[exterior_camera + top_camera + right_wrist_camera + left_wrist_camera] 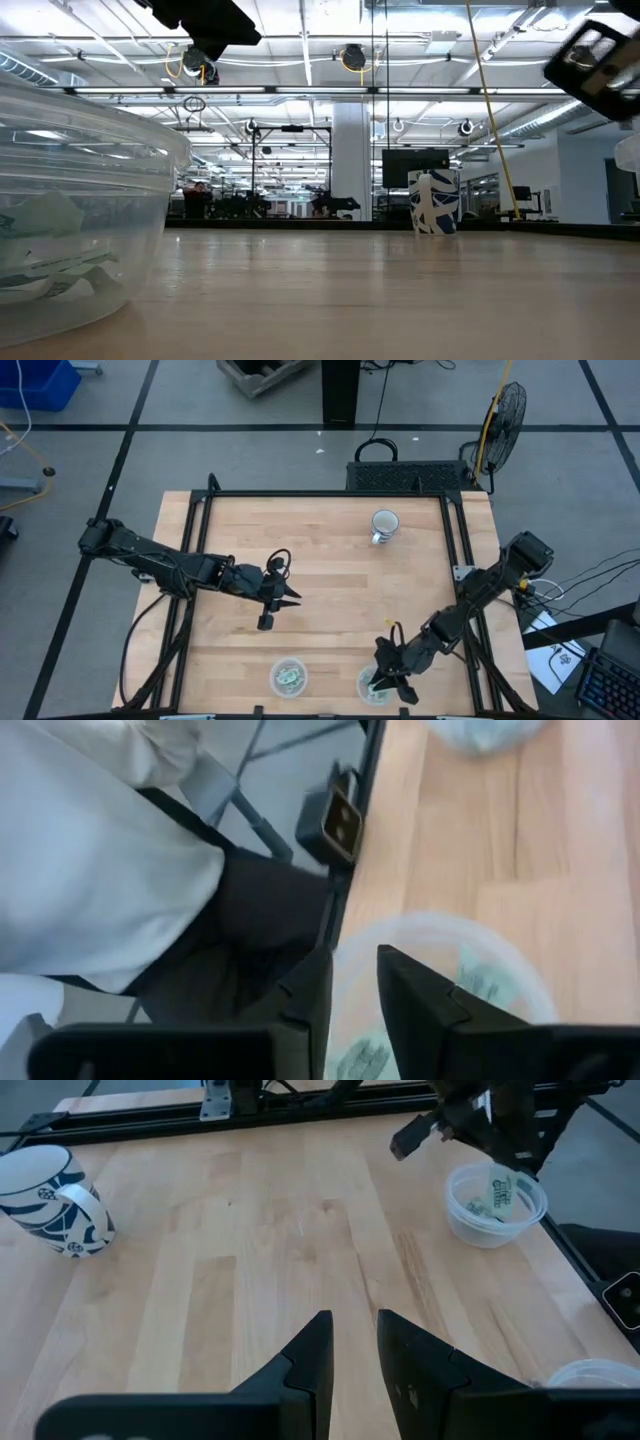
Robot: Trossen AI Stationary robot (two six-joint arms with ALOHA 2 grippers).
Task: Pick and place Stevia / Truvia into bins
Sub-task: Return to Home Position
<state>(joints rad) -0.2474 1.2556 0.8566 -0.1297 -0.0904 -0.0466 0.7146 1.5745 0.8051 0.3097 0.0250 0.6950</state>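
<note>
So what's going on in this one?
The sorting looks finished. I see no loose packets on the table, and sachets lie in the left bin and the right bin. The right gripper hangs just above the right bin, fingers slightly apart and empty. The left gripper hovers over bare wood near the table's middle, also empty. A white mug stands at the far side. A person is beside the table near the right arm.
</note>
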